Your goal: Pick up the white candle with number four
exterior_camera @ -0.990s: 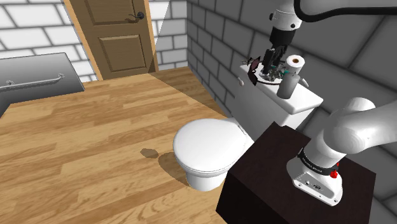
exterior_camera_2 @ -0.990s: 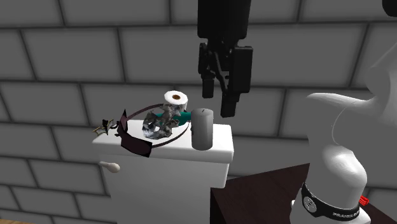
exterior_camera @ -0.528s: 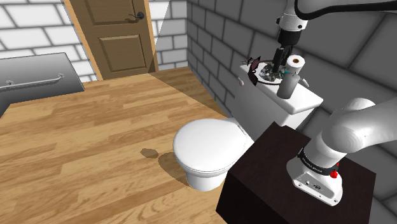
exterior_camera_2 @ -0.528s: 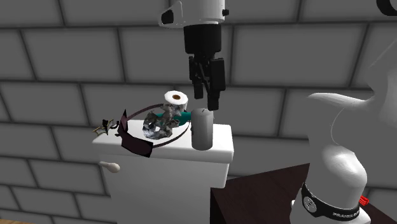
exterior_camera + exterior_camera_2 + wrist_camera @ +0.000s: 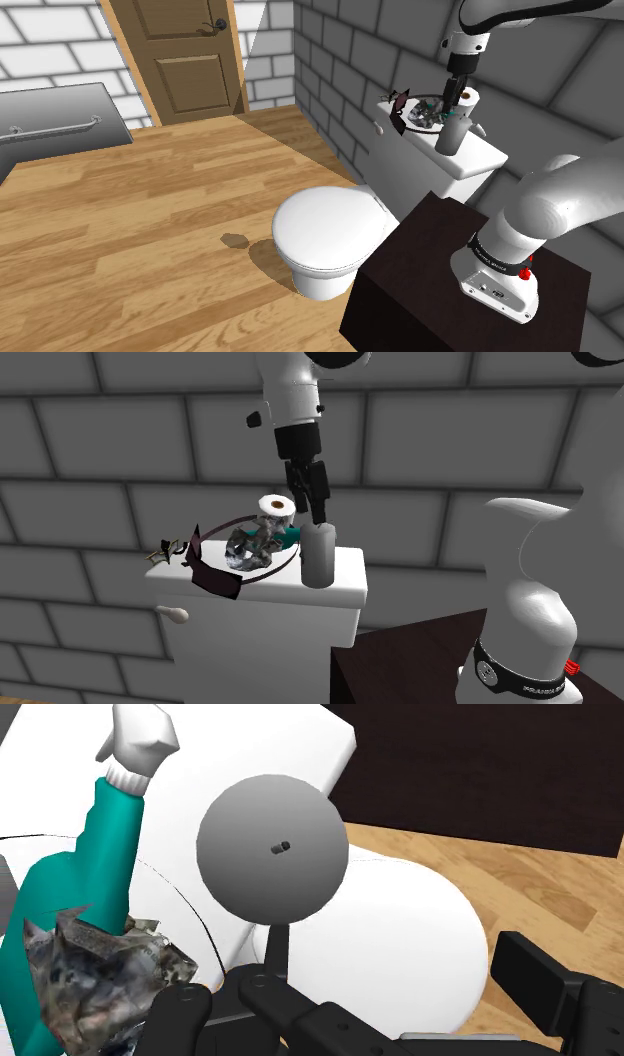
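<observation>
The candle (image 5: 318, 554) is a plain grey cylinder standing upright on the toilet tank's lid (image 5: 345, 578), near the lid's front corner. In the shoulder view the candle (image 5: 452, 133) is the object on the tank closest to the stand. My gripper (image 5: 308, 502) hangs just above it, fingers pointing down, slightly toward the wall. Through the wrist camera the candle's round top (image 5: 273, 847) with its small wick hole lies ahead of my gripper (image 5: 390, 979), whose fingers stand apart and hold nothing. No number shows on the candle.
A toilet roll (image 5: 277, 506), a teal spray bottle (image 5: 75, 889), a crumpled grey object (image 5: 247, 547) and a dark ring-shaped ornament (image 5: 215, 567) crowd the tank beside the candle. The brick wall is close behind. The toilet bowl (image 5: 325, 235) sits below, beside the dark stand (image 5: 440, 290).
The gripper has moved away from the second exterior camera and down, from high in front of the tank to just above the candle. The candle has not moved.
</observation>
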Robot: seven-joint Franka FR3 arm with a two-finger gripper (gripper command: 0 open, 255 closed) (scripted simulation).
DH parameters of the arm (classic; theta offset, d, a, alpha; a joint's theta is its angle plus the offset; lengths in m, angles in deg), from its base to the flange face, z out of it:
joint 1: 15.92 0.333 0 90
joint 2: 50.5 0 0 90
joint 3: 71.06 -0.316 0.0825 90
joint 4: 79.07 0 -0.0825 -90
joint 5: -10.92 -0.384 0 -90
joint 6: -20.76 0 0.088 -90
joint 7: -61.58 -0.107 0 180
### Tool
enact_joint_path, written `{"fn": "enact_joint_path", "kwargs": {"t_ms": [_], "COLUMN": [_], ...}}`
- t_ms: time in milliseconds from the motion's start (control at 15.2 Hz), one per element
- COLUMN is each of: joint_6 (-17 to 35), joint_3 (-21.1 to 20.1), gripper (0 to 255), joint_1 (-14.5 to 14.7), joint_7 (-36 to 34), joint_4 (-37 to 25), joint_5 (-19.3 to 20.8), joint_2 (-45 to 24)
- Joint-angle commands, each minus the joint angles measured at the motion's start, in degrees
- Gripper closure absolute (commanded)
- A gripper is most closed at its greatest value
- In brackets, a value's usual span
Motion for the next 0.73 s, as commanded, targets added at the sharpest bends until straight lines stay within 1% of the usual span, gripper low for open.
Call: {"fn": "enact_joint_path", "kwargs": {"t_ms": [0,132,660], "joint_6": [0.1,0.4,6.5], "joint_3": [3.0,5.8,6.9], "gripper": [0,0,0], "joint_1": [-0.4,-0.6,-0.7], "joint_7": [4.0,7.8,7.9], "joint_4": [-2.0,-4.2,0.3], "joint_5": [0.4,0.3,0.5], "joint_2": [-3.2,-7.0,-8.7]}}
